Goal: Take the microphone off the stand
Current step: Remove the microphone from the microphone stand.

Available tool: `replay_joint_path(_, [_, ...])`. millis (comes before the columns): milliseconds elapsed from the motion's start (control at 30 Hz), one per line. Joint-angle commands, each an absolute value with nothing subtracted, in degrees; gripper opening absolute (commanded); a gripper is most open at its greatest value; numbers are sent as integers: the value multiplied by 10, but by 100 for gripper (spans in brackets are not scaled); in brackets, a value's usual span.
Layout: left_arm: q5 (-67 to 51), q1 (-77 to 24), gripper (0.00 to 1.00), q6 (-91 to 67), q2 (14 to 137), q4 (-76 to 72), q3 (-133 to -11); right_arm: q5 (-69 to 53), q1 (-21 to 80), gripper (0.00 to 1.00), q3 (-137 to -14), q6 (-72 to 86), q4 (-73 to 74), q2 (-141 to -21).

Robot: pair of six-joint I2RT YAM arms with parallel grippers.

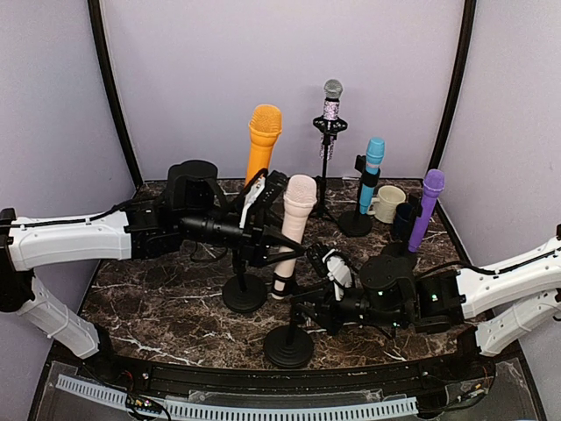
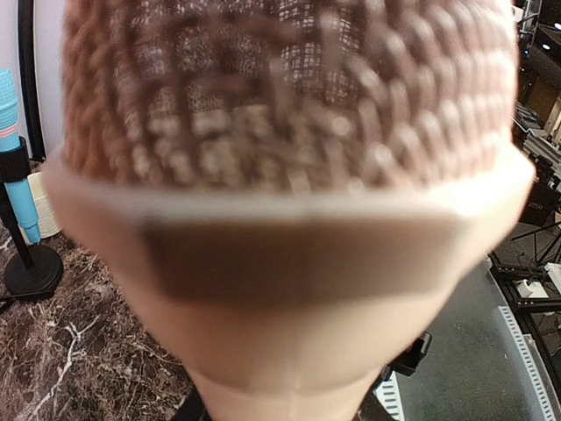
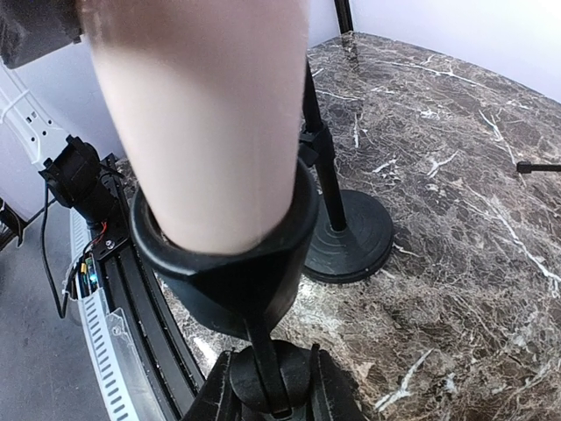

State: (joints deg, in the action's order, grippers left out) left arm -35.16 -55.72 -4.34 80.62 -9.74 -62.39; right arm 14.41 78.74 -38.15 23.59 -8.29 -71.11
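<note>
dark marble table [image 1: 158, 298], lavender walls behind. pink mic [image 1: 296, 206] stands tilted near the front centre, its lower body seated in the black clip [image 3: 237, 281] of its stand [image 1: 289, 346]. right gripper [image 3: 276, 386] sits low beside that stand, fingers [image 3: 219, 390] closed on the stem just under the clip. left gripper [image 1: 267, 224] reaches in from the left, right by the pink mic's upper body; the left wrist view is filled by the mesh head and shows only the fingertips at the bottom edge, on either side of the mic's body, so i cannot tell whether they are closed on it.

orange mic [image 1: 263, 140] stands just behind the left gripper on its own round-based stand [image 3: 346, 237]. farther back stands a silver mic [image 1: 332, 92] on a tripod. to the right are a blue mic [image 1: 372, 171], a cream mug [image 1: 387, 203] beside it, and a purple mic [image 1: 427, 206] near the right wall.
</note>
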Motion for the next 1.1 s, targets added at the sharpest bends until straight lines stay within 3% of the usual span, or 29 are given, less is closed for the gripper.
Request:
replay_joint_path(0, [-369, -542, 0, -97, 773, -183, -691, 124, 787, 0, -338, 259, 107, -749])
replay_joint_path(567, [-439, -539, 0, -68, 728, -288, -623, 129, 785, 0, -345, 293, 117, -745])
replay_joint_path(1067, [-404, -539, 0, -73, 748, -185, -692, 118, 787, 0, -342, 268, 113, -757])
